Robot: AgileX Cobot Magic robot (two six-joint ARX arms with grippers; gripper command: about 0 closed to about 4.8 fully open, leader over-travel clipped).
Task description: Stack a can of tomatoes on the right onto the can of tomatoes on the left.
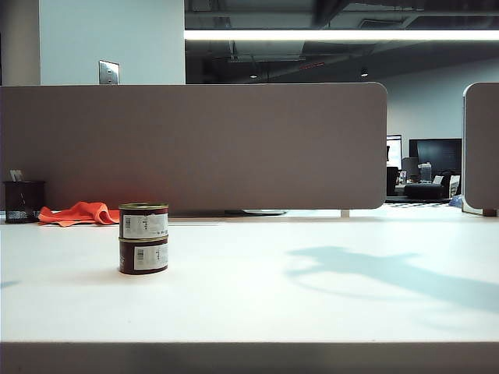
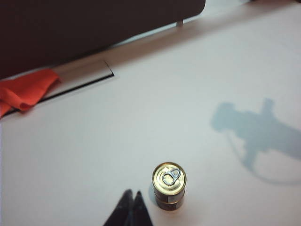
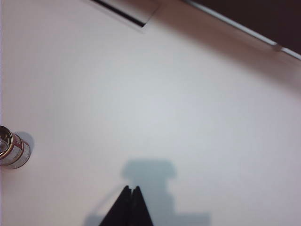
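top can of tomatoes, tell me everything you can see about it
The top can of tomatoes is a short metal cylinder with a dark red wall, a white barcode label and a gold lid with a ring pull. It stands upright and sealed, squarely on the bottom can, on the left of the white table. Nothing else touches it: the left gripper hangs shut beside it, the right gripper shut, well apart.

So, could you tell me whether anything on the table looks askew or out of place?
Nothing stands out. The upper can sits squarely on the lower can; the left gripper and right gripper are shut and clear.
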